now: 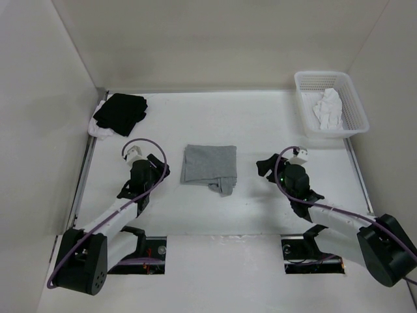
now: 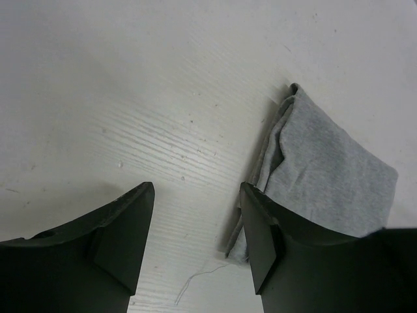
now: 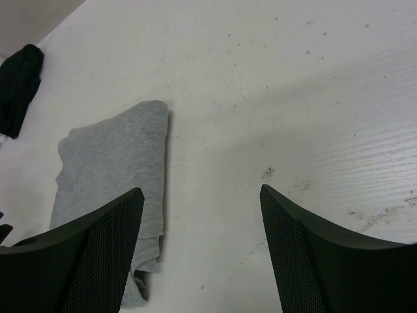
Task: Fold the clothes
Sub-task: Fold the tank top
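The clothes (image 1: 208, 164), a light grey garment, lie folded into a small rectangle at the middle of the white table, with a crumpled bit sticking out at the near right corner. My left gripper (image 1: 161, 171) hovers just left of them, open; in the left wrist view the left gripper (image 2: 195, 195) has only bare table between its fingers, and the clothes (image 2: 326, 163) lie behind the right finger. My right gripper (image 1: 266, 164) stands open to the right of them, apart. In the right wrist view the right gripper (image 3: 202, 202) is empty, with the clothes (image 3: 111, 163) at its left.
A white basket (image 1: 354, 107) at the back right holds a white garment (image 1: 328, 107). A black garment (image 1: 120, 112) lies folded at the back left corner on something white. Walls close in the table on three sides. A loose thread (image 2: 195, 280) lies under the left gripper.
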